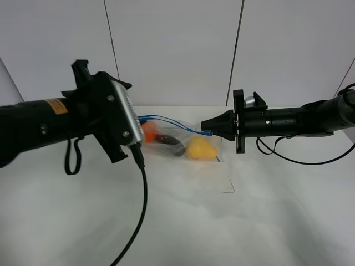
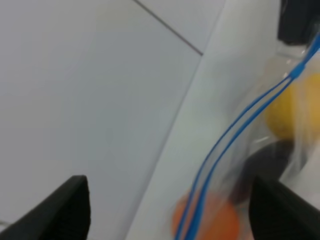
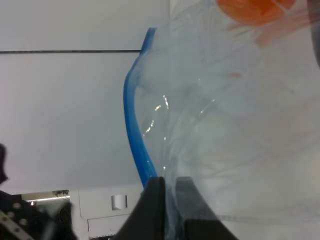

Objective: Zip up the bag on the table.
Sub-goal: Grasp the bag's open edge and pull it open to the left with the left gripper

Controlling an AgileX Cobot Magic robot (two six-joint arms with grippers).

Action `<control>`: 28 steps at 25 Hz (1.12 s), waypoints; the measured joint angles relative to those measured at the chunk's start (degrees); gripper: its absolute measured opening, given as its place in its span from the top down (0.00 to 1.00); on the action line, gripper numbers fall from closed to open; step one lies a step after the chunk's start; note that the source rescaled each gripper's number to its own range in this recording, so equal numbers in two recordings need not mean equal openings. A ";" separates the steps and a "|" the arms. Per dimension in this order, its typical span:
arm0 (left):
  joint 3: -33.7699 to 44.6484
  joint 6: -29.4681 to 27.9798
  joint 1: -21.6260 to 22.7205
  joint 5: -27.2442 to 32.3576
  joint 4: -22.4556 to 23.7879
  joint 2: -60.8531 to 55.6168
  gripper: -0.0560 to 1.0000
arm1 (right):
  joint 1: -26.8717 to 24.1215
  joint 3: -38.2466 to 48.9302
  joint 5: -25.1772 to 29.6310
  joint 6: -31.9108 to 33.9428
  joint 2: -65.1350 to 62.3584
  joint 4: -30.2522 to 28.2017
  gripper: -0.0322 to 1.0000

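The clear bag (image 1: 178, 137) lies on the white table (image 1: 238, 227) near its back edge, with orange, dark purple and yellow fruit inside. Its blue zipper strip (image 1: 166, 119) runs along the top, partly lifted. My right gripper (image 1: 206, 131) is shut on the bag's right end by the zipper; the right wrist view shows its fingers (image 3: 156, 200) pinched on the plastic beside the blue strip (image 3: 134, 130). My left gripper (image 2: 170, 192) is open, with the zipper strip (image 2: 235, 132) running between its spread fingers. In the exterior high view those fingers are mostly hidden behind the wrist housing (image 1: 113, 113).
A black cable (image 1: 142, 194) hangs from the left arm down over the table's front. Another cable (image 1: 299, 159) trails under the right arm. A thin dark mark (image 1: 227, 188) lies on the table in front of the bag. A panelled white wall (image 1: 177, 50) stands behind.
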 joint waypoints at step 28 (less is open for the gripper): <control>-10.54 -1.03 -6.48 -18.13 15.98 28.77 0.13 | 0.00 0.00 -0.05 0.00 0.00 0.04 0.97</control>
